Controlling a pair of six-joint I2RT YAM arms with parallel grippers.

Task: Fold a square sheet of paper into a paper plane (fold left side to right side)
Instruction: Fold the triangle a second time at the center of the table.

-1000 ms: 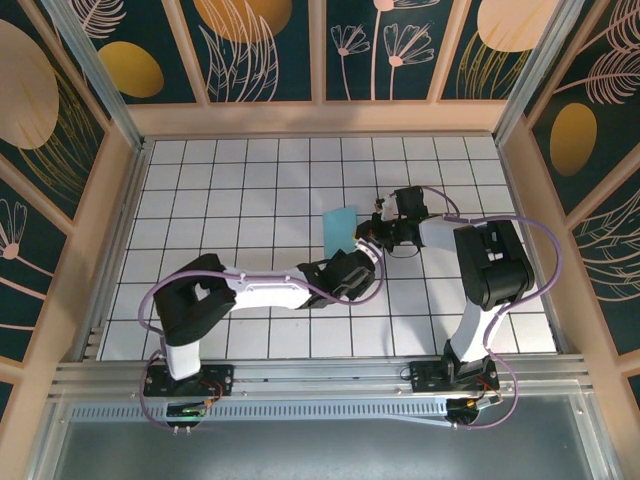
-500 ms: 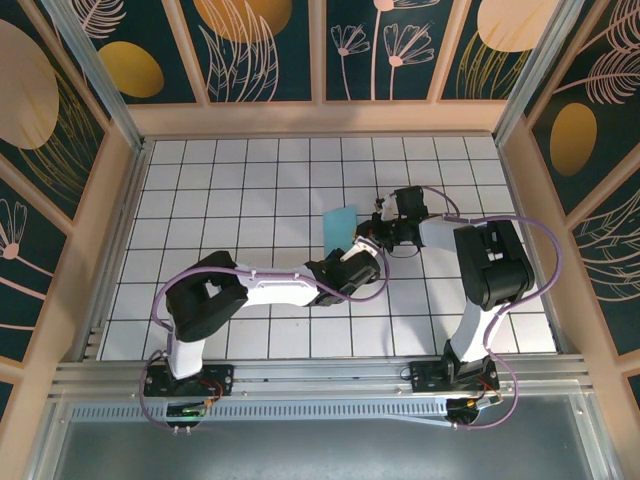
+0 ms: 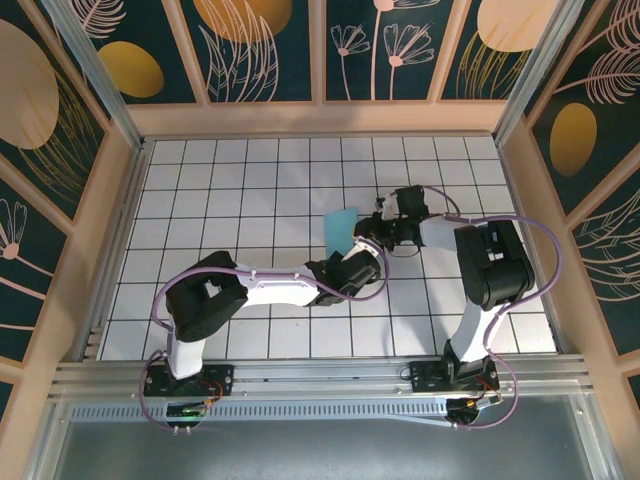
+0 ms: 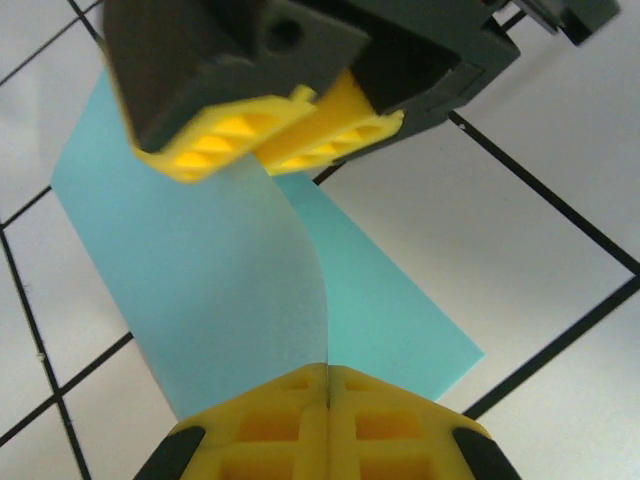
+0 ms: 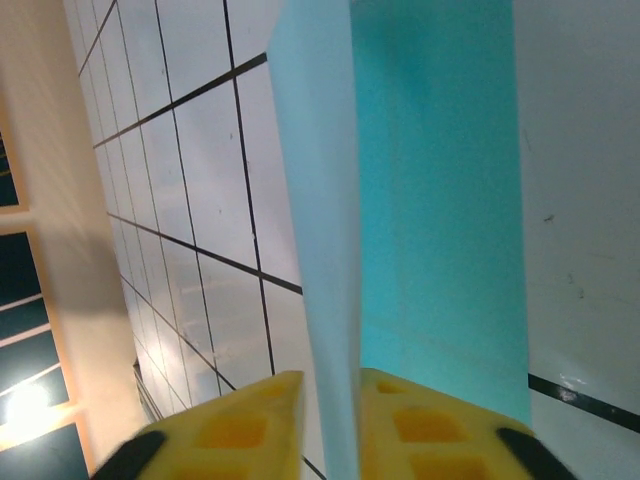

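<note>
Left gripper [image 4: 328,372] clamped shut, yellow fingers [image 4: 265,425] pressed flat together on the near edge of a raised flap of the sheet of paper [image 4: 210,260]. Right gripper [image 5: 332,382] directly opposite, at the far edge of the same flap, jaws a narrow gap apart with the paper standing edge-on between them. Impossible to tell from the wrist views whether pressing on the paper or just clear of it.

Flap lifted off the table [image 3: 230,190] and bowed in a soft curve between the two grippers, paler on its upturned face. Lower layer of the turquoise sheet lying flat on the white tiles beneath, one corner reaching out toward a black grid line [image 4: 545,200].

From above, both grippers meeting just right of the table's middle, at the right-hand edge of the paper, with the flat part spread out to their left. Left arm [image 3: 270,290] stretched low across the tiles from its base at the near left. Right arm [image 3: 490,265] bent back over from its base at the near right.

Beyond the tiles, a pale wooden frame [image 3: 320,118] and dark panels [image 3: 265,55] painted with leaves and gold discs.
</note>
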